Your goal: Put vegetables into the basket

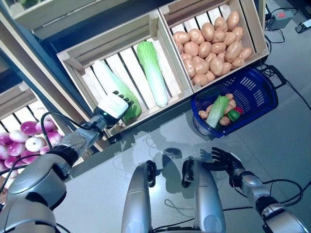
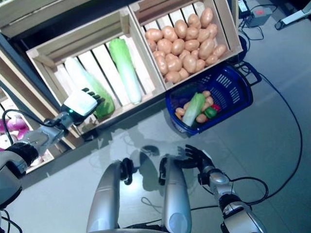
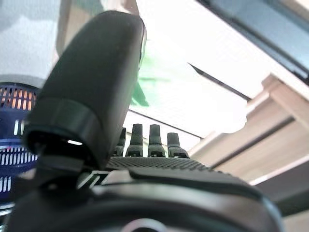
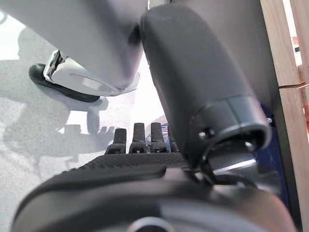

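Observation:
Two long napa cabbages lie in the middle wooden crate: one on the left, one on the right. My left hand reaches into this crate, open, its straight fingers on the leafy green end of the left cabbage. The blue basket stands on the floor below the potato crate and holds a cabbage, a few potatoes and a green pepper. My right hand hangs open low over the floor, short of the basket and holding nothing.
A crate full of potatoes stands right of the cabbage crate. Purple and white onions fill a lower crate at far left. A shelf post runs past my left arm. Grey floor lies right of the basket.

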{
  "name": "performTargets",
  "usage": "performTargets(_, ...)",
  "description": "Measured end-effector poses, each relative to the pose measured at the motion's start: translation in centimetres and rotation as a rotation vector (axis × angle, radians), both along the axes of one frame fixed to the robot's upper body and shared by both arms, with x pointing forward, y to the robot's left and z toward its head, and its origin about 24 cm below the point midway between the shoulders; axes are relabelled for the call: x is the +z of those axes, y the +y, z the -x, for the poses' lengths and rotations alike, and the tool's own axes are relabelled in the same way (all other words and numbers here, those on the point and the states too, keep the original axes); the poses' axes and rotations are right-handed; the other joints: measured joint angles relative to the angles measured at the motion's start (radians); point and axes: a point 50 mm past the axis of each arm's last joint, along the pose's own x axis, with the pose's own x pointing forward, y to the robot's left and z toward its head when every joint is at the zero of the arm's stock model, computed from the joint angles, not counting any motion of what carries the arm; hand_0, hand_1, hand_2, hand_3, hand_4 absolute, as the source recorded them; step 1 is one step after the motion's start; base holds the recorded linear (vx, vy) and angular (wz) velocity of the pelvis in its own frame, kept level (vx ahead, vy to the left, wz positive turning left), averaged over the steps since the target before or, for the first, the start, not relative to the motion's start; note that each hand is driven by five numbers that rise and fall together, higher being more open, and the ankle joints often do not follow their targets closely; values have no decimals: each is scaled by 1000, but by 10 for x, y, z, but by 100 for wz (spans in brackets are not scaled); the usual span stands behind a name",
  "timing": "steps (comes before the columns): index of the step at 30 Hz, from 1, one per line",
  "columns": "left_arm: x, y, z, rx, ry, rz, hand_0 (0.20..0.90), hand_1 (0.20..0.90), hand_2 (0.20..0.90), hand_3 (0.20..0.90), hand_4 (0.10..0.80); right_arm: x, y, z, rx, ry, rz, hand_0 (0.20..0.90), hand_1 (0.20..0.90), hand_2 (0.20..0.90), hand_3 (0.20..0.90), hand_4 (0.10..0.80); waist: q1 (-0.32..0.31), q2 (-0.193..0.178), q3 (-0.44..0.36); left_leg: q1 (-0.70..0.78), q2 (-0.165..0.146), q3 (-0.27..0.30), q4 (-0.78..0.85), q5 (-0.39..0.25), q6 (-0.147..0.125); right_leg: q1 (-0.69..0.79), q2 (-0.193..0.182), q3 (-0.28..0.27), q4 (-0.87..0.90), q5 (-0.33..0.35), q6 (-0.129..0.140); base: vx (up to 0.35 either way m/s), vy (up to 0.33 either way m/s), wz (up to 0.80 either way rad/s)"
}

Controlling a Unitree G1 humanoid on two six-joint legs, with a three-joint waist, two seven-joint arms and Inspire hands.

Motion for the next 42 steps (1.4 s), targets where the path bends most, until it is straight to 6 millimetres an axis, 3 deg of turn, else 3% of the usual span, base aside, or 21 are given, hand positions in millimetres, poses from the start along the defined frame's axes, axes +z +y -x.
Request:
performTargets(16, 65, 0, -22, -58, -243, -20, 900, 900, 900, 900, 800, 37, -11, -33, -36, -127, -17, 900, 900, 900, 900, 800, -12, -11, 56, -227, 10, -19, 184, -42, 12, -202, 0, 5, 147, -24, -2, -50, 17, 2)
performTargets(25, 67, -10, -15, -258, -360, -36, 900, 900, 900, 900, 800, 28, -26, -21, -75, -77, 19, 900, 900, 900, 900, 800, -5, -8, 65, -249, 10, -20, 204, -50, 14, -224, 0, 8, 165, -32, -3, 0, 0, 0)
performTargets(38, 62, -6, -18, -171, -259, -57, 900, 900, 900, 900, 800, 39, -30, -28, -73, -108, 34, 900, 900, 900, 900, 800, -8, -4, 68, -322, 18, -25, 274, -65, 13, -294, 1, 11, 226, -43, -11, -1, 3, 0)
performTargets(42, 70, -5, -23, -87, -212, 5, 900, 900, 900, 900, 800, 43, -40, -27, -87, -112, 56, 900, 900, 900, 900, 800, -9, -4, 68, -346, 18, -24, 283, -65, 13, -317, 1, 14, 235, -42, -10, -16, 26, 1)
